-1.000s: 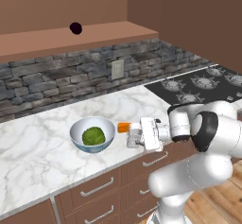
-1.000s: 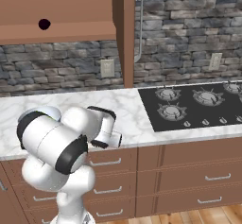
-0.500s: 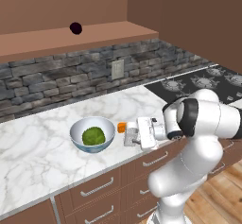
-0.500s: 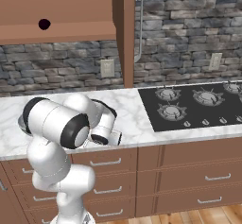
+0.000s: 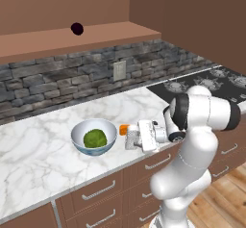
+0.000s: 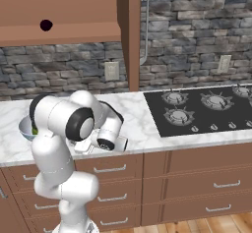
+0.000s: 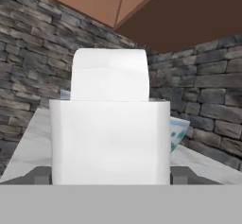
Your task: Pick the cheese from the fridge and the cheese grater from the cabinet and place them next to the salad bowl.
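My gripper (image 5: 133,136) is shut on the cheese grater (image 5: 129,143), a pale boxy thing held low over the marble counter (image 5: 43,155). In the hand view the grater (image 7: 109,124) sits between the two dark fingertips (image 7: 41,175). The small orange cheese (image 5: 124,129) lies on the counter between the grater and the salad bowl (image 5: 93,136). The bowl is pale blue-grey with a green leafy ball (image 5: 95,138) inside, and its rim (image 7: 178,131) peeks out behind the grater. The brown cabinet ledge (image 5: 105,33) runs above the stone wall. The fridge is out of view.
A small dark ball (image 5: 77,28) rests on the cabinet ledge. A black cooktop (image 6: 206,106) lies to the right on the counter. Brown drawers with silver handles (image 6: 113,168) run below. A wall socket (image 5: 119,70) sits behind the bowl.
The arm's upper links have swung up and toward the counter. The hand with the grater has stayed beside the cheese and bowl, edging slightly toward them.
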